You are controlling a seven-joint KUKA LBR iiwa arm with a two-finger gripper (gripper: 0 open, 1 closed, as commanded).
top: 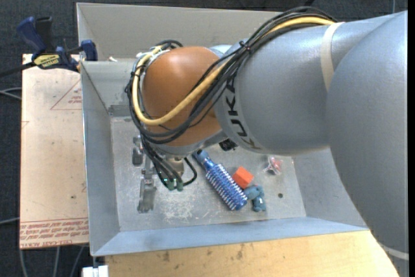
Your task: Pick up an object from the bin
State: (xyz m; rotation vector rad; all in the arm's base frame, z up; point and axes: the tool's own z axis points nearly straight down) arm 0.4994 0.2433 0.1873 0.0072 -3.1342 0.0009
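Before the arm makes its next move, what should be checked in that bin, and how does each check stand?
1. Things left to pick: ok. A blue brush, an orange block, a teal piece and a small pale piece lie on the floor's near right.
2. Gripper over a thing: not ok. The gripper is low over bare floor at the left, apart from the brush.
3. Something already held: cannot tell.
4. Gripper off the bin's left wall: ok, a gap shows.
5. Brush free of neighbours: not ok. The orange block lies close beside its head.
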